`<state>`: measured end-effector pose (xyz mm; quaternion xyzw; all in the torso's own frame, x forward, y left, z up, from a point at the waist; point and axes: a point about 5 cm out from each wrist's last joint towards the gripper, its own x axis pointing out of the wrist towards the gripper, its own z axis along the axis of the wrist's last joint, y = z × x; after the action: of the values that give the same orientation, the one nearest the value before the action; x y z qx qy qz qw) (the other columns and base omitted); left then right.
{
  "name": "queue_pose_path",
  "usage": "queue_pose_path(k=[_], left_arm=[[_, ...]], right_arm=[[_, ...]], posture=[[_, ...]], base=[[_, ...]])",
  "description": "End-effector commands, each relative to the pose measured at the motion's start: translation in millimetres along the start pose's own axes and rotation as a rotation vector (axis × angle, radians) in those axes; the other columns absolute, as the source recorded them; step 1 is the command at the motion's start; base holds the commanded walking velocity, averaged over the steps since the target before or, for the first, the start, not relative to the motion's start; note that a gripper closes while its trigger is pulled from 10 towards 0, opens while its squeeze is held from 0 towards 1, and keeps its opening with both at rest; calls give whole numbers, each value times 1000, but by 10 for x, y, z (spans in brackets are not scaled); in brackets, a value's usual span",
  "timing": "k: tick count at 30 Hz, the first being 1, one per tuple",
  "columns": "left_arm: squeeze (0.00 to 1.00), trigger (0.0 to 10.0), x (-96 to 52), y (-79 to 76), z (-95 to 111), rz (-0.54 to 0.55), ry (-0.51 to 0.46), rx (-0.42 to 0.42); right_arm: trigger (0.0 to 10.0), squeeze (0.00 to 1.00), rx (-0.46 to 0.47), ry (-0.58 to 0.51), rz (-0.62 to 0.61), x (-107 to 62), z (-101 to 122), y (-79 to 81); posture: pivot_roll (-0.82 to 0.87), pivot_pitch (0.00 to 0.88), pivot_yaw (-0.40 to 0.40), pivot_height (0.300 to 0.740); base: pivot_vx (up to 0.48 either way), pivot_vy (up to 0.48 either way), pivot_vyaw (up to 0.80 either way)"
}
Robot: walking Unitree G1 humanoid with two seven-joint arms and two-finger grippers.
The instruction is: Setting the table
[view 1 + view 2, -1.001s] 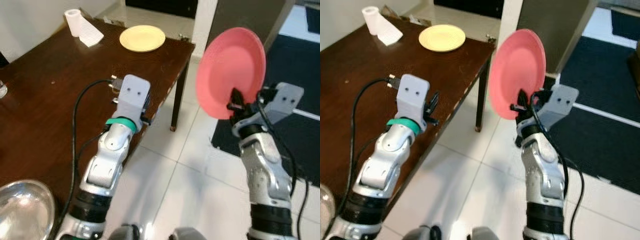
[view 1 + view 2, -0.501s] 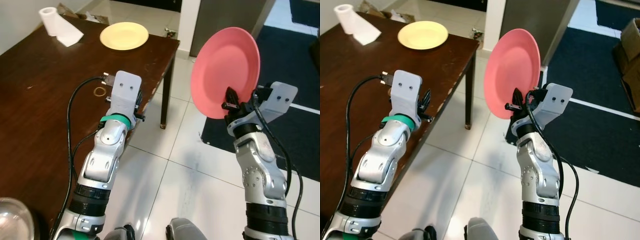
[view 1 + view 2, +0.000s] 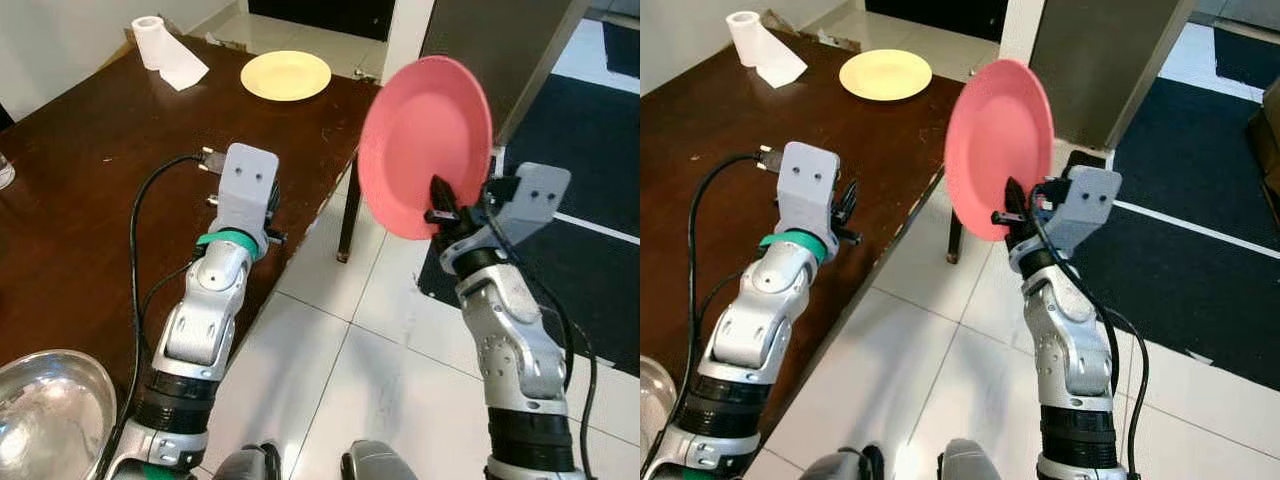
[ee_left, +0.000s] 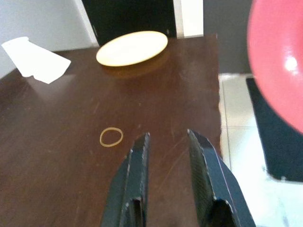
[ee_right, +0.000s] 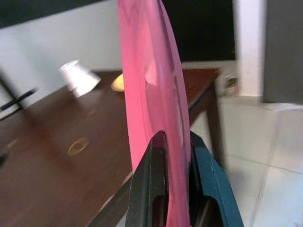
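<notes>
The pink plate is gripped by its lower rim in the right tool, whose fingers are closed tight on the edge, so the plate stands upright and is carried over the tiled floor just beside the worktop, apparently for setting down. The right arm is raised with the forearm reaching forward and the wrist bent toward the worktop. The left tool is held over the worktop's near edge, fingers slightly parted and empty, near a rubber band. A yellow plate is already laid at the far end.
</notes>
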<state>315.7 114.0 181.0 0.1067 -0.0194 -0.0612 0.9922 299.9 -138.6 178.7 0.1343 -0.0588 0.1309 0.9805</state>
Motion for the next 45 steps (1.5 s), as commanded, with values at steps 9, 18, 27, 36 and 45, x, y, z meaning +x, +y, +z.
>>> queue_pose_path(k=[9,18,27,36,45], left_arm=[[0,10000,-210,515,190,72,-91,167],[0,10000,-477,790,810,-55,-353,462],[0,10000,-646,795,1055,-52,-408,479],[0,10000,-720,712,999,-97,-393,490],[0,10000,-685,678,909,-155,-348,522]], right_arm=[[10000,0,471,90,184,411,-125,407],[10000,0,742,256,262,821,-237,729],[10000,0,633,548,331,869,-626,1091],[10000,1000,644,555,390,887,-650,1176],[10000,1000,694,405,443,967,-419,1047]], posture=[[-71,33,39,740],[34,90,-4,740],[84,133,-42,740],[93,138,-42,740],[48,120,-29,740]], base=[[0,0,0],[0,0,0],[0,0,0],[0,0,0],[0,0,0]])
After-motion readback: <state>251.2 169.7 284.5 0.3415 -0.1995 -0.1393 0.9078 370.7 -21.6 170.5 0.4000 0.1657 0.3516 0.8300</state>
